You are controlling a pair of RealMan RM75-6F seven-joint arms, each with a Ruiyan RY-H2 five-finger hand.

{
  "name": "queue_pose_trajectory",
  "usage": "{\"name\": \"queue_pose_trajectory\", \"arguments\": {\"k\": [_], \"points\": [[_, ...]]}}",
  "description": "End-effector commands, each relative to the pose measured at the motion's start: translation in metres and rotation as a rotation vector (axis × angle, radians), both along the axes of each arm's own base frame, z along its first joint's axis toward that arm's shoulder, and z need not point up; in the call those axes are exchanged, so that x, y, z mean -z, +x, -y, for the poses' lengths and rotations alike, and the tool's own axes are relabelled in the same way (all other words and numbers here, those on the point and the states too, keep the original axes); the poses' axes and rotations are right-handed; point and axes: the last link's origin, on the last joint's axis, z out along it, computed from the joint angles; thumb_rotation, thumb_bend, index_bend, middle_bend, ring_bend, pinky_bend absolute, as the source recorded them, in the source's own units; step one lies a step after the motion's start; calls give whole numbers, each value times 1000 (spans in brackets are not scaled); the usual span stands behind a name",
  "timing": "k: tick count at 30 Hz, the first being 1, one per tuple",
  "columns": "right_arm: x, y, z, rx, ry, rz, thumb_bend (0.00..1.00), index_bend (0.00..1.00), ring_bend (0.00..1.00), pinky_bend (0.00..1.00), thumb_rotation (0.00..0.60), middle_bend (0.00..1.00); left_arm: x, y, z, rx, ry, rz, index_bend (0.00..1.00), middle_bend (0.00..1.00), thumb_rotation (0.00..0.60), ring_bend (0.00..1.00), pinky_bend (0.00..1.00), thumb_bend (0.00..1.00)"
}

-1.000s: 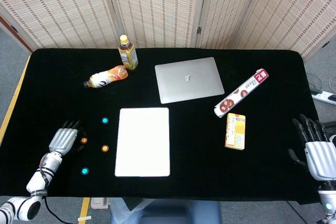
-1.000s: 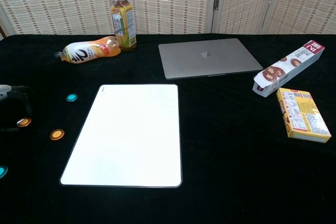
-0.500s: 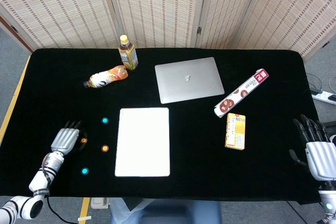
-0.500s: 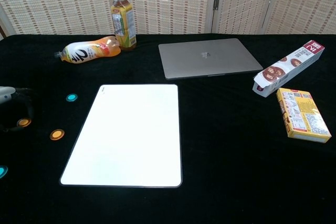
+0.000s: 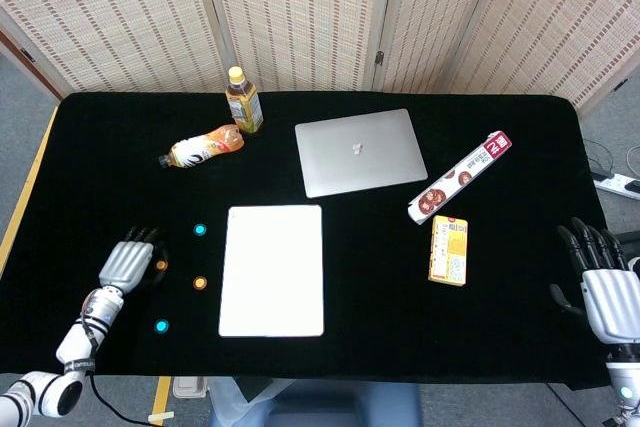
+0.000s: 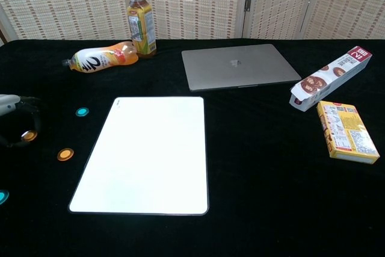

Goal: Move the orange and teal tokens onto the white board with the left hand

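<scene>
The white board (image 5: pixel 272 270) (image 6: pixel 147 154) lies flat at the table's front middle. Left of it are two orange tokens and two teal ones. My left hand (image 5: pixel 126 265) (image 6: pixel 12 121) sits at the front left, its dark fingers curled round one orange token (image 5: pixel 161 265) (image 6: pixel 27 135) and pinching it just off the cloth. The other orange token (image 5: pixel 200 282) (image 6: pixel 65 154) lies between that hand and the board. One teal token (image 5: pixel 200 230) (image 6: pixel 82 112) lies further back, the other (image 5: pixel 161 326) (image 6: pixel 2 197) nearer the front edge. My right hand (image 5: pixel 608 292) is raised at the far right, fingers spread, holding nothing.
Behind the board lies a closed silver laptop (image 5: pixel 359 151). A tea bottle (image 5: pixel 243 100) stands at the back left, with an orange bottle (image 5: pixel 203 146) lying beside it. To the right are a long snack box (image 5: pixel 459 178) and a yellow box (image 5: pixel 449 250).
The left hand's fingers have closed round the orange token, which has shifted slightly up and toward the board. The right hand has not moved.
</scene>
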Motion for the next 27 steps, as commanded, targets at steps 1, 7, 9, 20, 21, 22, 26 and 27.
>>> {"name": "queue_pose_trajectory", "arguments": {"k": [1,7,9,20,21,22,26,27], "points": [[0,0,0,-1,-1,0,377,0,23,0,600,0,-3,7,-4,21,2,2,515,169,600,123,0,463],[0,0,1,0,1,-1,377,0,21,0,600,0,-2,35,-13,106,-4,12,514,169,600,121,0,463],[0,0,1,1,1,-1,377,0,21,0,600,0,1,48,-16,139,-13,19,515,169,600,121,0,464],[-3,-6,-4,21,-8,3,377,0,22,0,600,0,37,120,-32,298,-103,34,514,169,600,118,0,464],[-3,-7,-5,24,-10,3,377,0,22,0,600,0,40,124,-32,303,-111,31,514,169,600,118,0,463],[-3,-7,-5,27,-11,4,377,0,22,0,600,0,42,127,-33,308,-118,29,514,169,600,117,0,464],[-4,-9,-7,34,-16,5,377,0,23,0,600,0,53,136,-32,321,-145,27,513,169,600,115,0,464],[-4,-9,-8,35,-17,5,377,0,23,0,600,0,56,137,-32,323,-152,25,512,169,600,115,0,463]]}}
